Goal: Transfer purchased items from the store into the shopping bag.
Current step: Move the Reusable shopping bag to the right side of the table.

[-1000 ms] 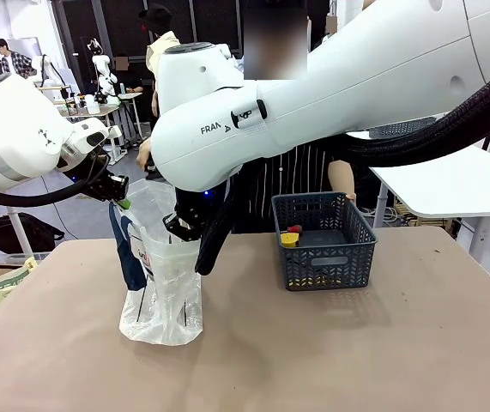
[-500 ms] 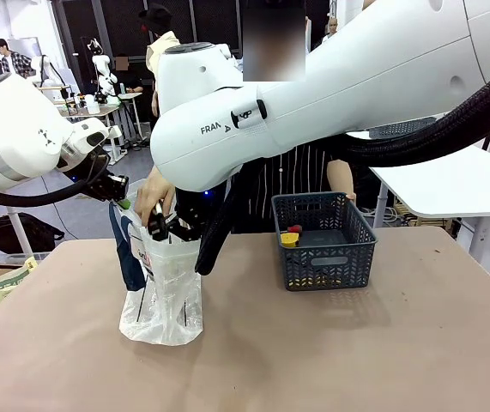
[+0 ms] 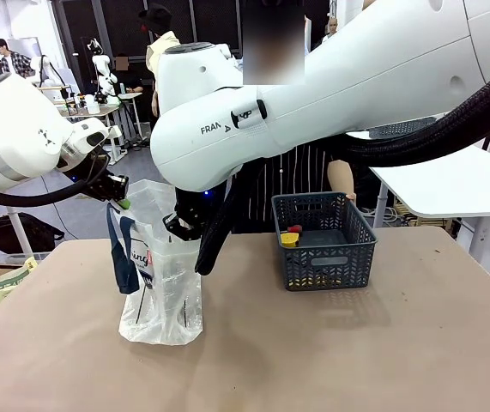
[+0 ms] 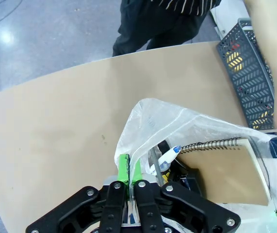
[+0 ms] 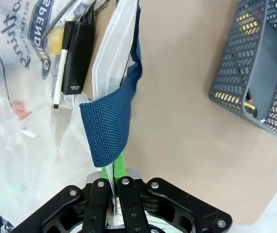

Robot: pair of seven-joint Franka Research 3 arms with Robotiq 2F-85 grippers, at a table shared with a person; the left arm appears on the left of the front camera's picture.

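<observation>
— While we read the front view from its left edge, what are we holding?
— Our left hand [image 3: 123, 202], at upper left, is pinched shut on the thin rim of the shopping bag [image 3: 163, 287]. Just right of it, our right hand [image 3: 182, 225] is pinched shut on the opposite rim, beside the navy strap [image 5: 110, 127]. The mouth stands open between them.
— How will that film handle?
— We judge it soft, light and slippery. It could slide out of our grip or tear, so the woven strap looks the surer hold.
— What is inside?
— A spiral notebook [image 4: 225, 170], a dark slim case [image 5: 76, 51] with a white pen [image 5: 59, 77] against it, and a yellowish thing [image 5: 56, 40] just beside them. The bag stands on the table [image 3: 356, 360], left of centre.
— And right of centre?
— The basket [image 3: 326, 257] holds a yellow round item [image 3: 289, 239] with a red item [image 3: 295, 229] touching it. We judge both small, stiff and light, best taken across their sides.
</observation>
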